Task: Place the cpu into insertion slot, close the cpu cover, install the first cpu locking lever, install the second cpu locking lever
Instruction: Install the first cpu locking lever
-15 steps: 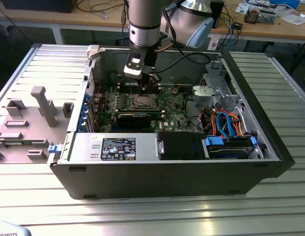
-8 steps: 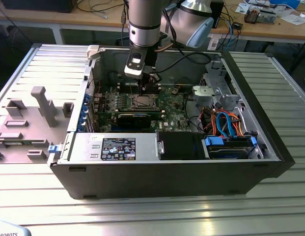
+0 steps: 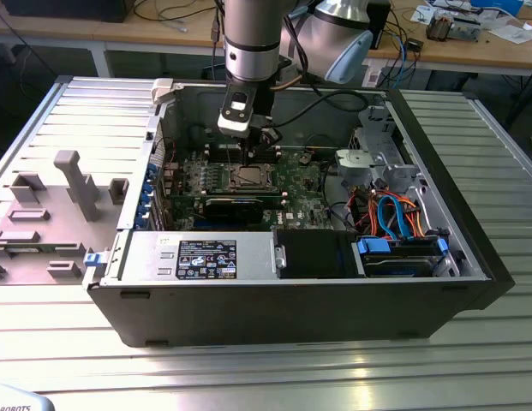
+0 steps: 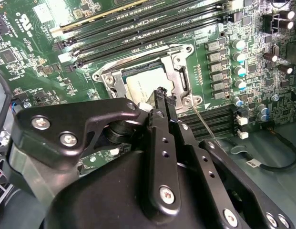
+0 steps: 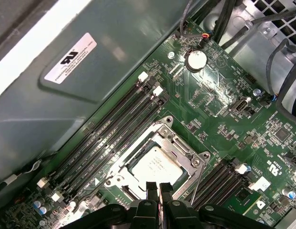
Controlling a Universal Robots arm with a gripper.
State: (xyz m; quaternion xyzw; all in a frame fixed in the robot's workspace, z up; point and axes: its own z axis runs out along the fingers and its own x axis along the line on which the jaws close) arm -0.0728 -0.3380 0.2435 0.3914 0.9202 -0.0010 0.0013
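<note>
Ribbed metal table (image 3: 248, 377) carrying an open computer case (image 3: 291, 300), with a wooden workbench (image 3: 77, 34) behind it and a grey moulded fixture (image 3: 68, 205) lying on the table at the exterior view's left. Inside the case lies the green motherboard (image 3: 300, 184); blue and orange cables (image 3: 394, 214) are bundled towards the exterior view's right. The arm descends from above into the case, with the gripper (image 3: 250, 158) poised directly over the socket area. In the first wrist view the gripper (image 5: 158, 187) has its two black fingers (image 5: 151, 188) drawn close together, separated by only a thin gap, with nothing visibly clamped between them; in the second wrist view the gripper (image 4: 161, 91) hangs over one edge of the cpu (image 4: 140, 86). The cpu (image 5: 155, 167), silver-grey side up, sits in the insertion slot (image 4: 118, 82), whose dark rim shows at one side of the chip. The cpu cover (image 5: 178, 150) lies flat around the chip, which shows through its square window; the same frame (image 4: 178, 67) appears in the second wrist view. A thin metal lever rod (image 4: 203, 119) slants away from the cover's corner just beside the fingers; whether it is latched cannot be told. Long black memory slots (image 5: 114, 129) run parallel beside the socket, and a round coin cell (image 5: 196, 60) sits further off on the board.
</note>
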